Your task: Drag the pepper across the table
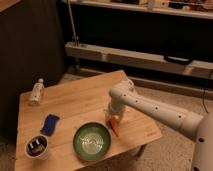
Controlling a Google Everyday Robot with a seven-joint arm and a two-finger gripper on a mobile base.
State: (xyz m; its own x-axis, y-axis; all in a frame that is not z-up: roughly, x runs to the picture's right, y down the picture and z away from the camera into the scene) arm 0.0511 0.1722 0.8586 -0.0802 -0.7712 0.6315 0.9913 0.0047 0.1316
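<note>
Single-arm robot working over the right half of the desk (pixel 75 102): the white arm (pixel 155 109) is reaching in from the right and the pincer (pixel 113 118) is sitting directly on the upper end of the pepper (pixel 115 128). Whether it is spread around the pepper or pinching it cannot be told from this view. The pepper is lying flat on the wood, its tip pointing toward the near edge, just beside the right rim of the green bowl (pixel 92 142). For a clean drag, the pincer is likely needing steady downward contact and a low, slow travel, so that the pepper is sliding rather than rolling free or lifting. The safest path is probably heading away from the bowl, over the planks behind it, while stopping short of the desk's edge, where the pepper could be dropping off. The blue sponge (pixel 49 124), the white cup (pixel 37 147) and the small bottle (pixel 37 91) are lying well apart to the left and are posing no obstacle. No brand, label or writing is showing legibly on any item, the bottle included.
</note>
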